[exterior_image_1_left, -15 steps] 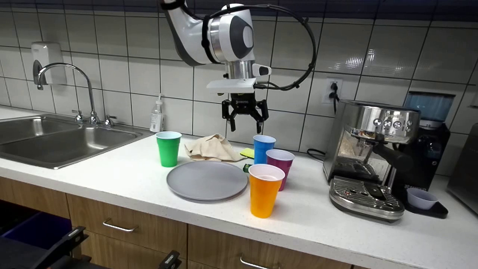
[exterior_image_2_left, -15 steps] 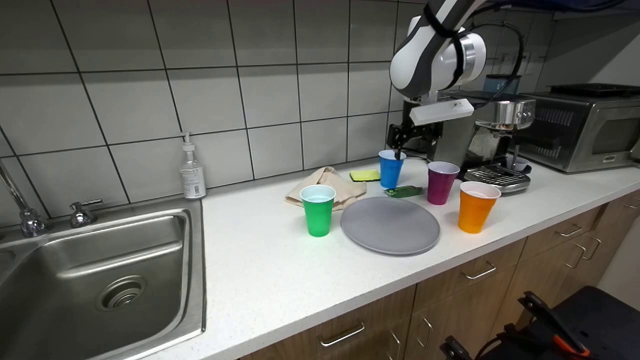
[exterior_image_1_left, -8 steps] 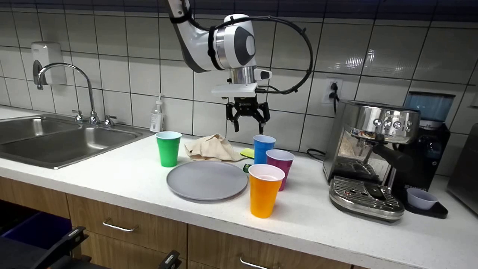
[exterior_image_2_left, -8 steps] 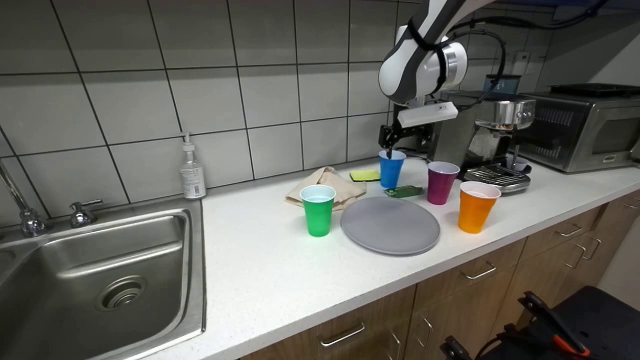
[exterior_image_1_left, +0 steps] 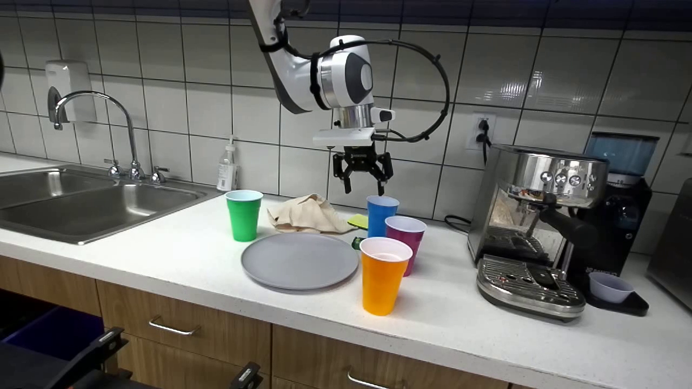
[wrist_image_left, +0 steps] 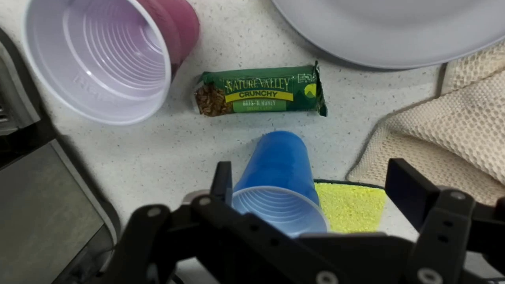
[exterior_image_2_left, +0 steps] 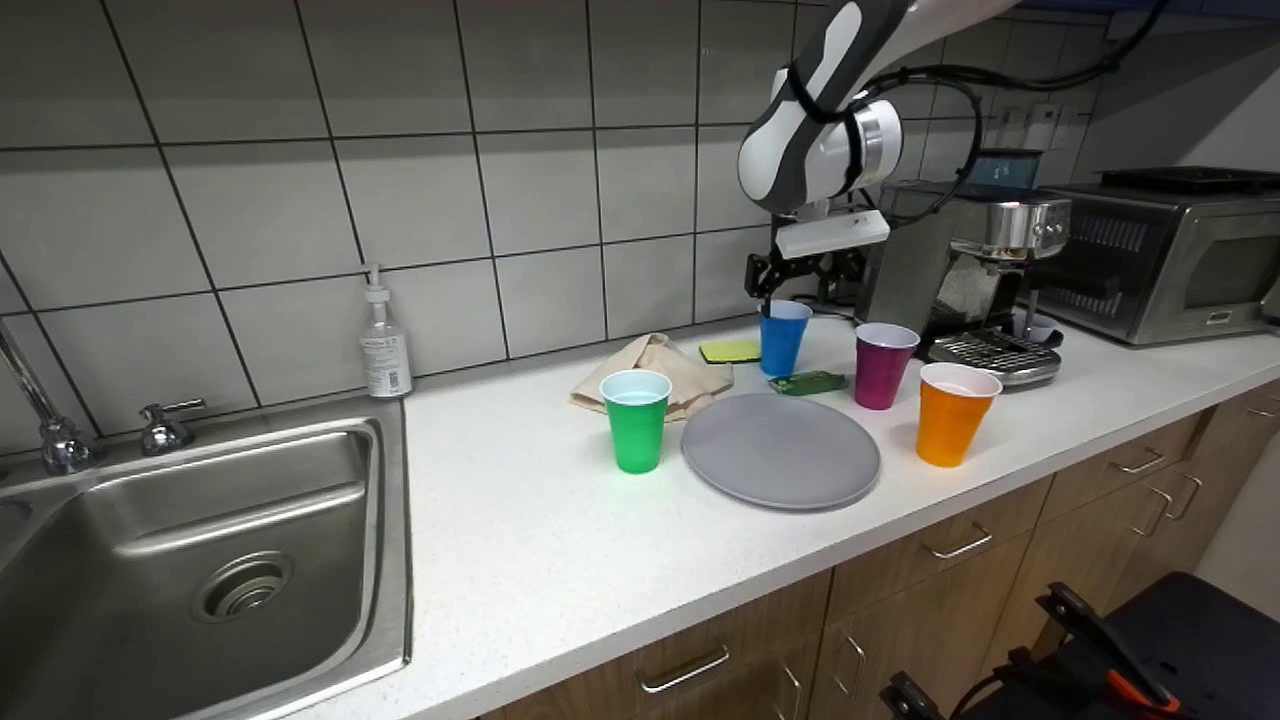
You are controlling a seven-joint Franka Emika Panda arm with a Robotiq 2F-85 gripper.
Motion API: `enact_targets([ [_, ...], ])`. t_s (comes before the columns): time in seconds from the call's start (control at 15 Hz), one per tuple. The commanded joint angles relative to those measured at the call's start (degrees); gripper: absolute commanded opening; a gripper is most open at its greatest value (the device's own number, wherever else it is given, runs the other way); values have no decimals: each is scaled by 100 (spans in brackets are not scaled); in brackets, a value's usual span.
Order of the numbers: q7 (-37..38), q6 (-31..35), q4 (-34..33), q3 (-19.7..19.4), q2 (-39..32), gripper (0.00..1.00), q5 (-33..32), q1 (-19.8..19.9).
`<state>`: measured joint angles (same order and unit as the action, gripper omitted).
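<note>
“One white surface (exterior_image_2_left: 540, 560) carries all this?”

“Yes, with a steel sink (exterior_image_2_left: 391, 560) let into it and an espresso machine (exterior_image_1_left: 524, 237) standing well apart from that.”

“What lies between those two?”

“A flat grey plate (exterior_image_1_left: 300, 260), and just beside it a crumpled beige cloth (exterior_image_1_left: 305, 213).”

“And the hand (exterior_image_1_left: 364, 191)?”

“Released: its fingers (wrist_image_left: 412, 195) are spread wide and point down, near the blue cup (exterior_image_1_left: 377, 222) standing upright on the surface below. Whether either of them touches its rim, I can't tell.”

“Any others upright?”

“Three: the orange cup (exterior_image_1_left: 383, 278), nearest the front edge; the purple cup (exterior_image_2_left: 884, 372), between it and the blue one; and the green cup (exterior_image_1_left: 244, 216), on the plate's sink side.”

“What about the small things?”

“A yellow sponge (wrist_image_left: 351, 207) rests near the blue cup and the cloth. Smallest of all is a green-wrapped Nature Valley bar (wrist_image_left: 258, 90), lying flat between the plate, the purple cup and the blue cup.”
</note>
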<state>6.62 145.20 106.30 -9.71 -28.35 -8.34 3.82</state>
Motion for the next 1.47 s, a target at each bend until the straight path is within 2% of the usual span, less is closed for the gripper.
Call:
enact_targets([
  [0.0, 150, -447, -732, 34, -456, 100, 150, 13],
  [0.73, 268, -1042, -2121, 53, -1438, 100, 412, 46],
  [1.33, 321, -1295, -2912, 94, -2036, 100, 567, 97],
  [1.4, 331, -1312, -2965, 112, -2081, 75, 630, 119],
])
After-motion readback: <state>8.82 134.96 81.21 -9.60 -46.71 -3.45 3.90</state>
